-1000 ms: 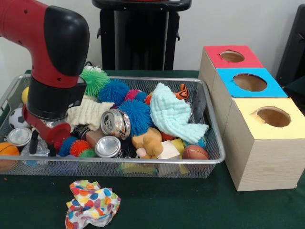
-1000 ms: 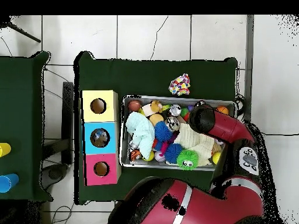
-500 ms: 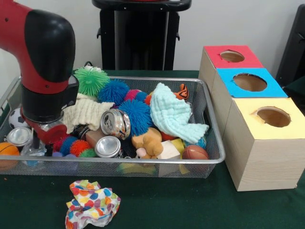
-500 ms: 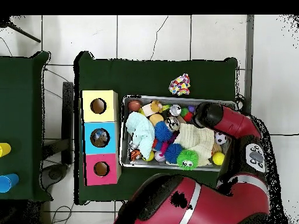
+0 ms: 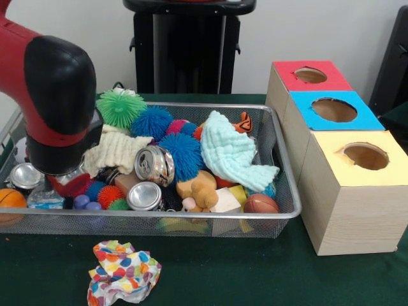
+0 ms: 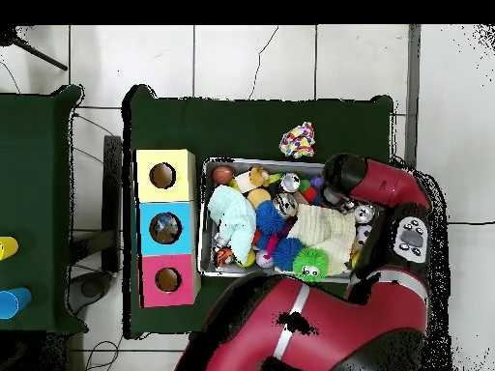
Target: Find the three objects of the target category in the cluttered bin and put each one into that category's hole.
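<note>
Looking at the bin's (image 5: 284,213) left end in the front view, you see a wrinkly clear plastic piece (image 5: 46,197) low against the mesh beside the orange ball (image 5: 9,201); the arm (image 5: 54,108) hides the gripper, so you cannot tell its state

Arm (image 5: 54,102) red with black joint. Bin (image 5: 191,220) silver wire mesh. Table cloth (image 5: 255,274) dark green. Boxes pale wood: far top (image 5: 310,75) red, middle top (image 5: 334,109) blue, near top (image 5: 363,156) yellow. Crumpled cloth (image 5: 122,272) white with multicoloured dots. Spiky balls: green (image 5: 121,107), blue (image 5: 152,121), orange (image 5: 107,195). Knit cloth (image 5: 118,152) cream. Folded cloth (image 5: 233,153) mint. Cans (image 5: 145,196) shiny silver. Plush toy (image 5: 199,188) tan. Small basketball (image 5: 261,204) brown. Ball at left end (image 5: 9,201) orange.
</note>
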### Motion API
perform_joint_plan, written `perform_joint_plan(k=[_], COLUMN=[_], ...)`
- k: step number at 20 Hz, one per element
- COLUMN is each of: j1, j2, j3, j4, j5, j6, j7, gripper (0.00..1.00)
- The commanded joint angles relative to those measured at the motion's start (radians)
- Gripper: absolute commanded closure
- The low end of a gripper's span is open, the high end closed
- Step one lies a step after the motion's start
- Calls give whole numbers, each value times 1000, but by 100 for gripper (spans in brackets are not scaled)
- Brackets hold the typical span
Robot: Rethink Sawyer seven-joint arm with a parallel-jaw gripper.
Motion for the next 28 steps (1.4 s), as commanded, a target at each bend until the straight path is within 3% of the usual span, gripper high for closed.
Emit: perform_joint_plan(k=[1, 5, 7, 10, 17, 18, 21, 28], j1=[60, 30, 18, -18, -39, -38, -30, -65], j2=[164, 166, 170, 158, 137, 136, 137, 127], j3=[-32, 8, 33, 97, 141, 143, 137, 205], j4=[-39, -41, -35, 13, 31, 26, 22, 19], j5=[-128, -129, -143, -181, -204, -217, -224, -252], j6=[57, 14, -95, -380, -378, -364, -350, -309], j7=[22, -38, -47, -59, -133, -134, -131, -222], gripper=[0, 0, 0, 0, 0, 100, 100, 100])
